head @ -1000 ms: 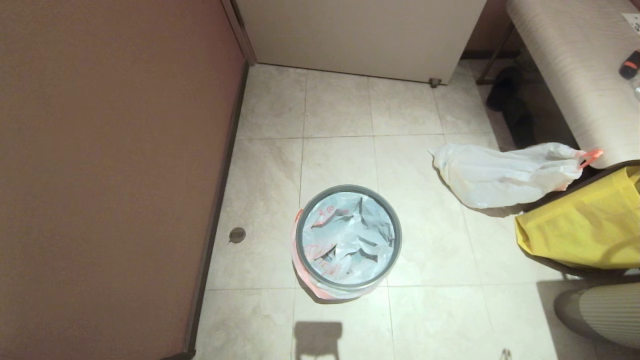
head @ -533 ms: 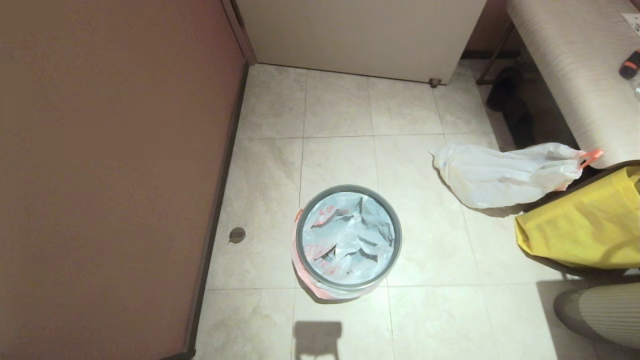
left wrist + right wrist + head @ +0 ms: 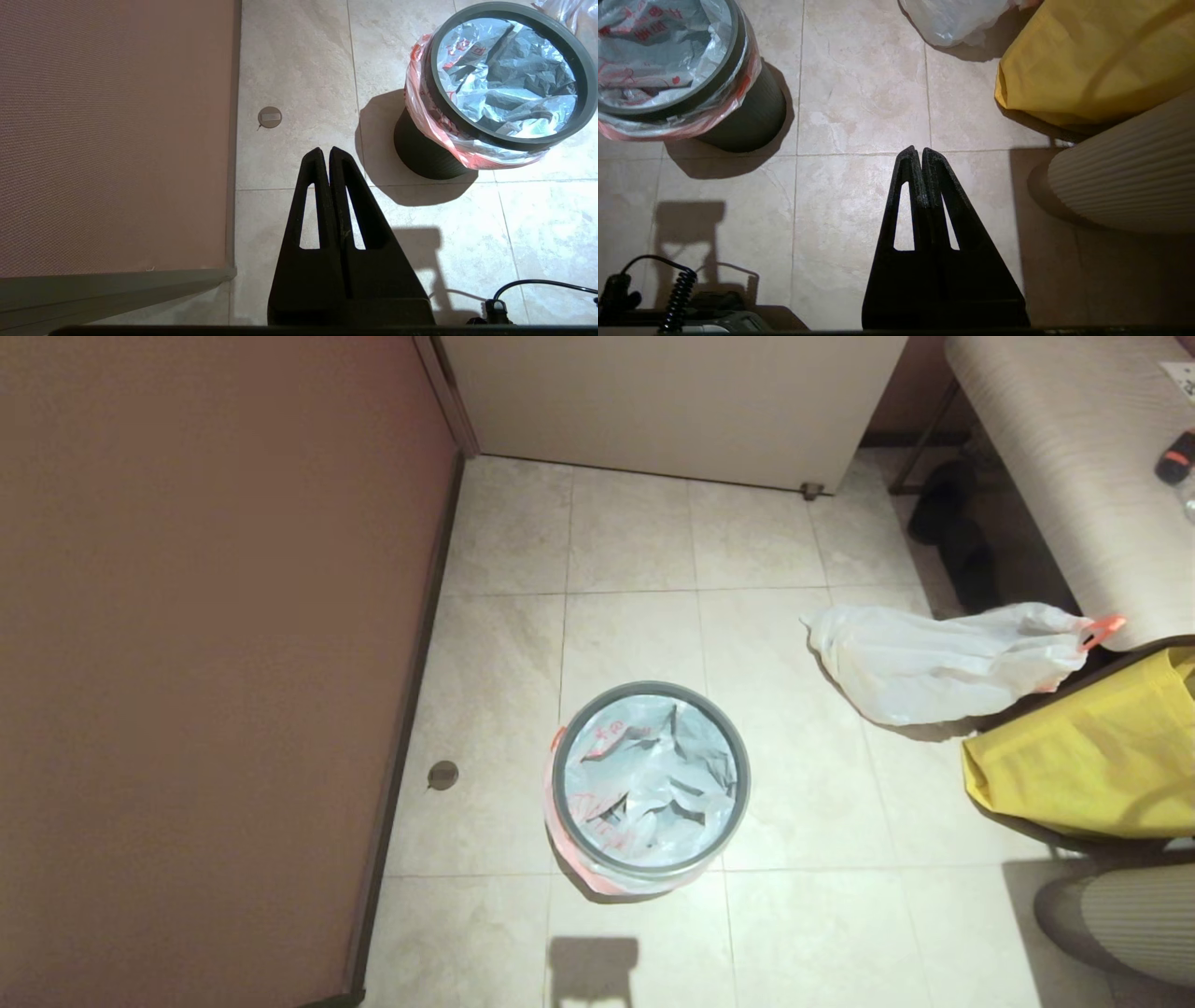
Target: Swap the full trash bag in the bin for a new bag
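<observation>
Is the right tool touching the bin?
Apart. The right wrist view shows the right tool shut over bare floor tiles, well clear of the bin.

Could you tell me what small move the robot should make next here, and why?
Probably none beyond keeping both arms parked: the job looks done. The new bag already lines the bin, its printed edge folded out under the grey hoop, and the full trash bag lies on the floor beside the yellow bag. The left hand and right hand are shut, holding nothing.

Right gripper (image 3: 917, 150) — tip gone from the head view's edge.
</observation>
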You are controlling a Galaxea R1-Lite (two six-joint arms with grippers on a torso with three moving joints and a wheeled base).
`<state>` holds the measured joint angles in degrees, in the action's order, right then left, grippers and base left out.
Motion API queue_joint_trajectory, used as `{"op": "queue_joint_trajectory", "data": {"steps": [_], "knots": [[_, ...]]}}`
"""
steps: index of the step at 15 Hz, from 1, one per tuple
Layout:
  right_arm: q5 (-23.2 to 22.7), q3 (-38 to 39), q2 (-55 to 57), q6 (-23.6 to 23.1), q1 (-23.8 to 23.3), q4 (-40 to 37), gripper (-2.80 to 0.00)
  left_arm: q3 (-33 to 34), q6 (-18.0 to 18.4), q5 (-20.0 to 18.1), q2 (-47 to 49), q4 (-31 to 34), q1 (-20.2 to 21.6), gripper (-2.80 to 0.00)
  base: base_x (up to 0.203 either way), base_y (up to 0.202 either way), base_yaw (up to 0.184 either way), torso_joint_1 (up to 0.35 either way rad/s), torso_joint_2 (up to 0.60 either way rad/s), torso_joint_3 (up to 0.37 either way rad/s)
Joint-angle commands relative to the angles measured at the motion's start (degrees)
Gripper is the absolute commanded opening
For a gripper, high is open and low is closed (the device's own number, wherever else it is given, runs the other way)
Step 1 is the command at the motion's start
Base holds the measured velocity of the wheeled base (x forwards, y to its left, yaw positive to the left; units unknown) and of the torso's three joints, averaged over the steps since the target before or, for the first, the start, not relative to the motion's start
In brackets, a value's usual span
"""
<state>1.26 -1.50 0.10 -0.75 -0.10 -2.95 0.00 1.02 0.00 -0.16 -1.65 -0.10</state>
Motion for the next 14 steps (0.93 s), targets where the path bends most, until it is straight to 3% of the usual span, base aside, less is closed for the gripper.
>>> {"op": "queue_joint_trajectory", "data": {"steps": [1,3,14], "knots": [[-0.05,0.45,-0.01,0.92,0.01,0.05,-2.80,0.00,0.04,0.00,0.16,-0.02,0.01,-2.80,0.000,0.000,0.000,0.000,0.00,0.000],[0.22,0.36,-0.01,3.87,0.01,0.05,-2.80,0.00,0.02,0.00,0.16,-0.02,0.01,-2.80,0.000,0.000,0.000,0.000,0.00,0.000],[0.23,0.36,-0.01,3.70,0.01,-0.03,-2.80,0.00,0.03,0.00,0.16,-0.02,0.01,-2.80,0.000,0.000,0.000,0.000,0.00,0.000]]}}
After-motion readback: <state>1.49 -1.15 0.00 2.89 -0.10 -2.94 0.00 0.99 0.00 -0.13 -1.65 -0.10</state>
